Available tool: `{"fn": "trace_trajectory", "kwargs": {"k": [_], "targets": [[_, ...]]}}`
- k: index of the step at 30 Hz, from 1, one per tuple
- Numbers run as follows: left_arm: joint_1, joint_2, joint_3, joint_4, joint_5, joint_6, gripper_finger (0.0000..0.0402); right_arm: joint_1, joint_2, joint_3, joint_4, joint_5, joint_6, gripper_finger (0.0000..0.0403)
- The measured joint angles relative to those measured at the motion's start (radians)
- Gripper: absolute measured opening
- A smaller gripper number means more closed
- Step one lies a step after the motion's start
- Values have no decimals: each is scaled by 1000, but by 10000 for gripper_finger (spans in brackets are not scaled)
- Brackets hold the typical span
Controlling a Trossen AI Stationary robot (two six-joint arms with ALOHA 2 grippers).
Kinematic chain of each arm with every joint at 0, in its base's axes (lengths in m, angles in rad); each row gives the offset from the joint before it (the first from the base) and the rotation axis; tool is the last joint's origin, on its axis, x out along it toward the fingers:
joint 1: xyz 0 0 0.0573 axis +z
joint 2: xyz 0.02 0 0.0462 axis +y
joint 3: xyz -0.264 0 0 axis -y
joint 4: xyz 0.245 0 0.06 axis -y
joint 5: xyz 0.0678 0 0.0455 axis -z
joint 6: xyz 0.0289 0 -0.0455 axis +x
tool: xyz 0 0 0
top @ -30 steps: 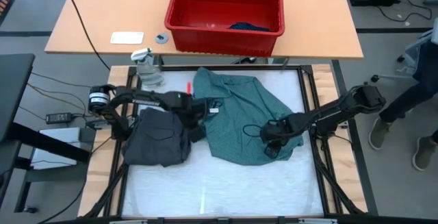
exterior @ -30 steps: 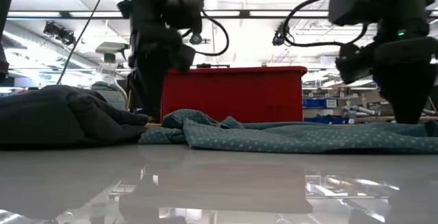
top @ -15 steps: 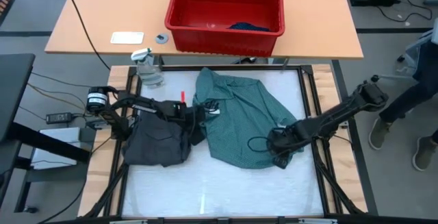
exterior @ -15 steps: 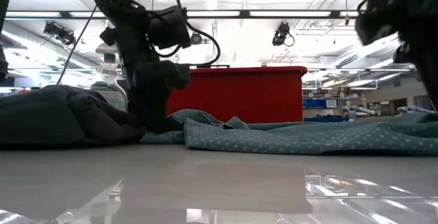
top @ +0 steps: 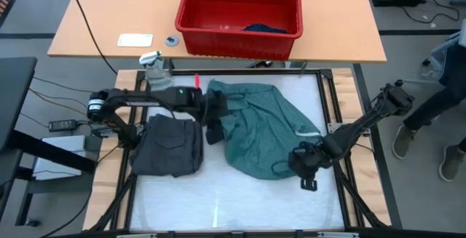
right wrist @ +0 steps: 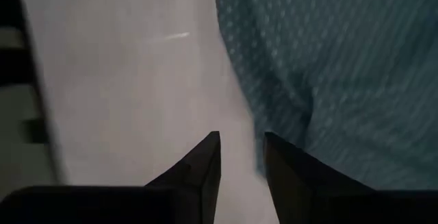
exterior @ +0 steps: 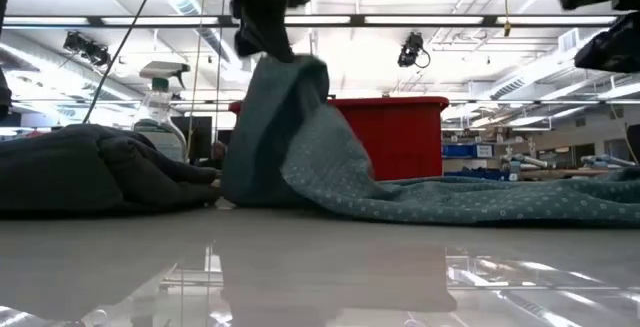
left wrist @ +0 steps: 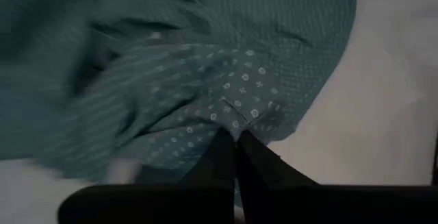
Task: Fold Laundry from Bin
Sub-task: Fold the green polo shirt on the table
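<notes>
My left gripper [left wrist: 236,138] has just pinched shut on the shirt's [top: 258,132] left edge and raised it off the table [top: 240,198] — unfolding can start — while my right gripper [right wrist: 239,152], part open beside the near-right hem, holds nothing; bin [top: 240,38] far.

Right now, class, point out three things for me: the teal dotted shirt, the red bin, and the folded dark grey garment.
teal dotted shirt [top: 262,132], high view, middle of the spread cloth.
red bin [top: 240,43], high view, near outer wall.
folded dark grey garment [top: 169,147], high view, centre of its top.
</notes>
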Motion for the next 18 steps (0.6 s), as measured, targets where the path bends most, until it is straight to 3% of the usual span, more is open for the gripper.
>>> {"fn": "trace_trajectory", "kwargs": {"k": [4, 9, 18], "targets": [[28, 1, 65, -101, -14, -10, 2, 34, 40, -49, 92, 132, -32, 131], [19, 2, 88, -258, -14, -38, 1, 58, 90, -111, 245, 92, 4, 148], [-15, 3, 88, -373, -18, -68, 0, 85, 197, -157, 293, 137, 46, 175]]}}
